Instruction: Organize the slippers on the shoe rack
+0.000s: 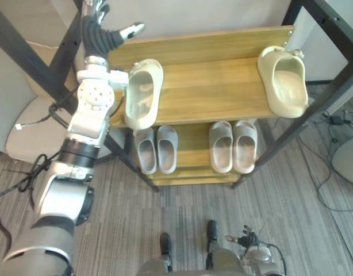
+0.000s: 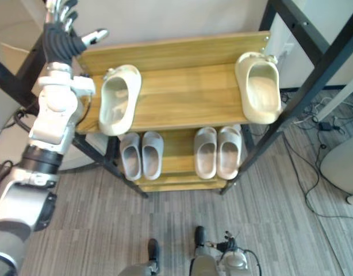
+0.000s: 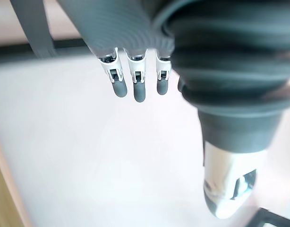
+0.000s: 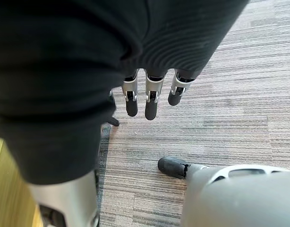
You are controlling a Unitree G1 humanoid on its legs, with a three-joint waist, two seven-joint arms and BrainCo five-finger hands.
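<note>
Grey striped carpet [image 1: 182, 201]; pale chair [image 1: 21, 135] at left; black cables [image 2: 314, 118] on carpet at right

A light wooden shoe rack with a black metal frame [image 1: 217, 86] carries two cream rubber slippers on its top shelf, one at the left end [image 1: 143, 94] and one at the right end [image 1: 284, 82], well apart. On the lower shelf, a pair of grey slippers [image 1: 156, 149] lies beside a paler pair [image 1: 233, 146]. The left hand [image 1: 102, 33] hovers by the rack's back left corner, fingers loose, thumb out.
</note>
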